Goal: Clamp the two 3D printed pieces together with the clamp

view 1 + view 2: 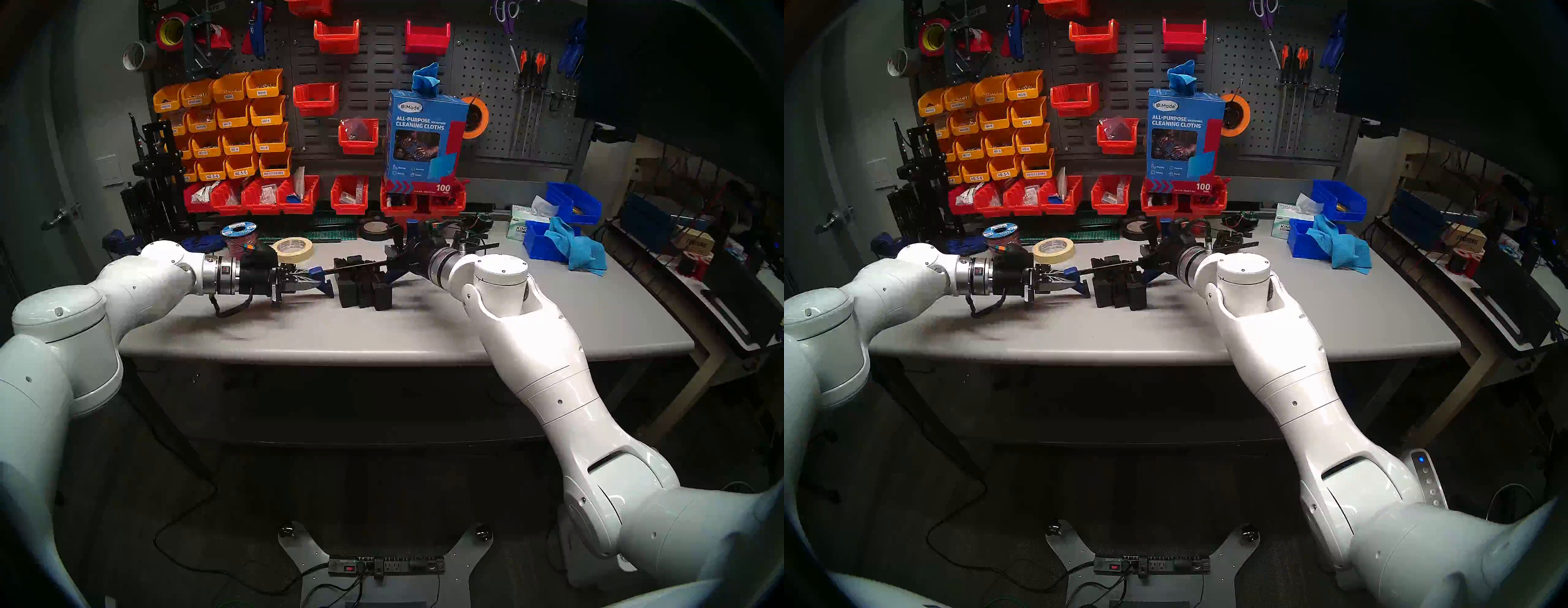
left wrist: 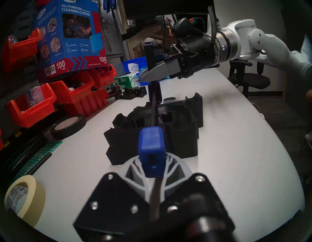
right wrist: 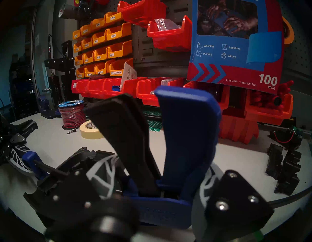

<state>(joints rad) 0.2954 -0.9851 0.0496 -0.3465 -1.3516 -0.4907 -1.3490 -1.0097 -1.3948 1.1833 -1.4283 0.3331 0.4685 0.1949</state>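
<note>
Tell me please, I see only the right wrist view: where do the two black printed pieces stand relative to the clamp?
Observer: The two matte black 3D printed pieces stand on the table under the thin black bar of the blue-jawed bar clamp, between its jaws.
Operator: Does the left arm grip the bar itself?
Observer: Yes. The left gripper has its fingers shut on the bar's end, at the small blue end jaw.

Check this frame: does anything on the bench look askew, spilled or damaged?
Nothing looks damaged or spilled. The clamp is held level over the two 3D printed pieces, left gripper on its blue end jaw, right gripper on the trigger handle. One loose thing: a blue cloth draped out of the blue bin.
</note>
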